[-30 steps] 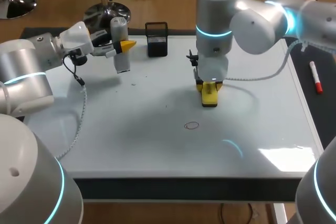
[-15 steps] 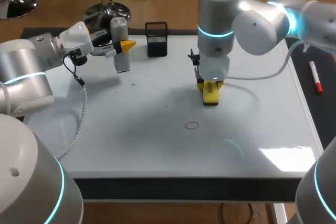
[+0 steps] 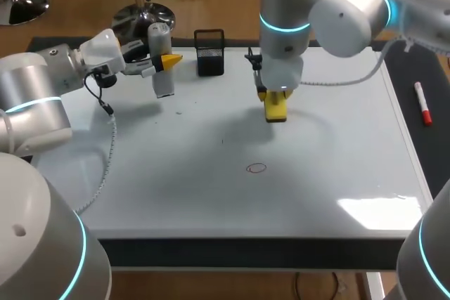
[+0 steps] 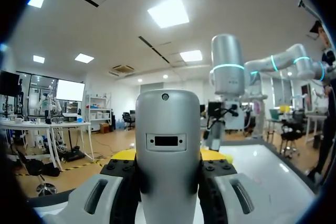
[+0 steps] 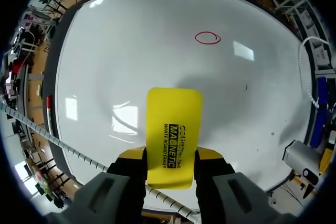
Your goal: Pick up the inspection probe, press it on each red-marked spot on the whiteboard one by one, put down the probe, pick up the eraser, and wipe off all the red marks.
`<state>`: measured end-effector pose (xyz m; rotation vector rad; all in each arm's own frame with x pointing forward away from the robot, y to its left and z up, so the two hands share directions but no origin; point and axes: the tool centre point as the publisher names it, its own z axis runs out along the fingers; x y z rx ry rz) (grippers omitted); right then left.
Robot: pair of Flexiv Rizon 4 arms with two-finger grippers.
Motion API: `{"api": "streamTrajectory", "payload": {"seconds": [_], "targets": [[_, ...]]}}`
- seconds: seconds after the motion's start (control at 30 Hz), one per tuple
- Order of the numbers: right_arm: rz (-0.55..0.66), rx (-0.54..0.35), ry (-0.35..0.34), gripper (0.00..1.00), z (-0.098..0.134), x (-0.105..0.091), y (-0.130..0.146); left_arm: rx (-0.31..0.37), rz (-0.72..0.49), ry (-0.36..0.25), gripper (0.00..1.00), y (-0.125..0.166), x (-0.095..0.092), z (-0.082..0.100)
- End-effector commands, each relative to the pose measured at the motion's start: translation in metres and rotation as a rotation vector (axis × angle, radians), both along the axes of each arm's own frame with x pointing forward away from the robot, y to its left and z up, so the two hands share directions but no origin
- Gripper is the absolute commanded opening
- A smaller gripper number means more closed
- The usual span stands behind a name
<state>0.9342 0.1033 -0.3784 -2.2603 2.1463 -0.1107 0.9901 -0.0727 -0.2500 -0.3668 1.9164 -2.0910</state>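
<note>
Wiping is judged under way: the eraser [image 3: 275, 107] is clamped in the right jaws, seemingly just above the whiteboard [image 3: 211, 194], where one red mark [image 3: 257, 168] is seen unwiped. The probe [image 3: 161, 61] is gripped in the left jaws, not yet put down.

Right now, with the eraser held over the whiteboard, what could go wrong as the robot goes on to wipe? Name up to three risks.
1. The right jaws grip the eraser only at its rear end, so pressing down may tilt it or let it slip.
2. The red ring is small and lies apart from the eraser; a short stroke might miss it.
3. The left jaws hold the probe, not yet put down; it might fall.
</note>
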Motion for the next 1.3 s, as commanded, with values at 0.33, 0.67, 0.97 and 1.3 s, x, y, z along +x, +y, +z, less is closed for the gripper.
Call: {"api": "streamTrajectory", "payload": {"seconds": [0.33, 0.67, 0.97, 1.3], "targets": [[-0.095, 0.026, -0.052, 0.0, 0.017, 0.03, -0.024, -0.001, 0.003, -0.002, 0.0, -0.001, 0.0, 0.0], [-0.23, -0.004, -0.115, 0.0, 0.047, 0.092, -0.092, -0.001, 0.003, -0.002, 0.0, -0.001, 0.0, 0.0], [-0.337, -0.034, -0.097, 0.0, 0.046, 0.12, -0.141, -0.001, 0.003, -0.002, 0.0, -0.001, 0.0, 0.0], [-0.466, -0.011, -0.052, 0.0, 0.032, 0.125, -0.181, -0.001, 0.003, -0.002, 0.0, -0.001, 0.0, 0.0]]}}
